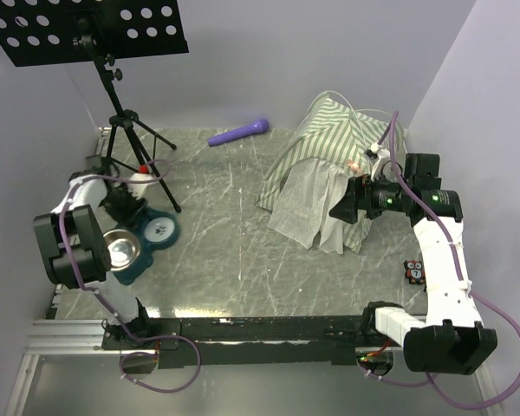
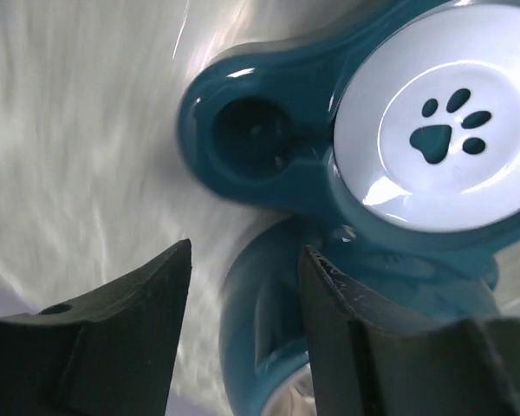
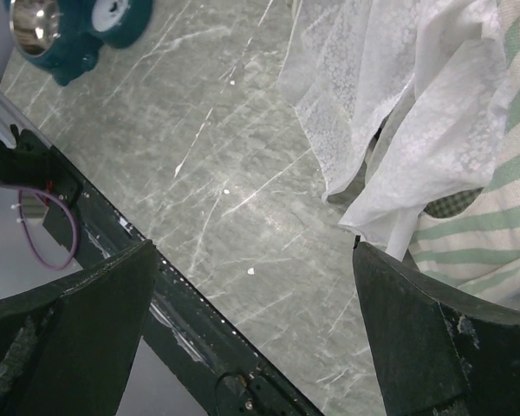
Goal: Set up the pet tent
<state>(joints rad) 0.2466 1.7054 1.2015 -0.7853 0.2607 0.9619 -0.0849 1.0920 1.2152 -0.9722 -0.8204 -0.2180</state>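
Fabric of the pet tent (image 1: 325,147) sits at two o'clock on the table (image 1: 225,199), my right pincer (image 1: 341,211) at its near edge. On the left wrist view my left pincer (image 2: 243,260) is parted and empty over the teal bowl holder (image 2: 269,147). On the right wrist view my right pincer spreads wide, gripping nothing, with the tent's mesh at one o'clock.

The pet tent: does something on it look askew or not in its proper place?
Yes. The pet tent at the far right of the table sags unevenly instead of standing taut, its striped roof creased. The white mesh panels hang loose and crumpled onto the table. The open right gripper is beside them, holding nothing.
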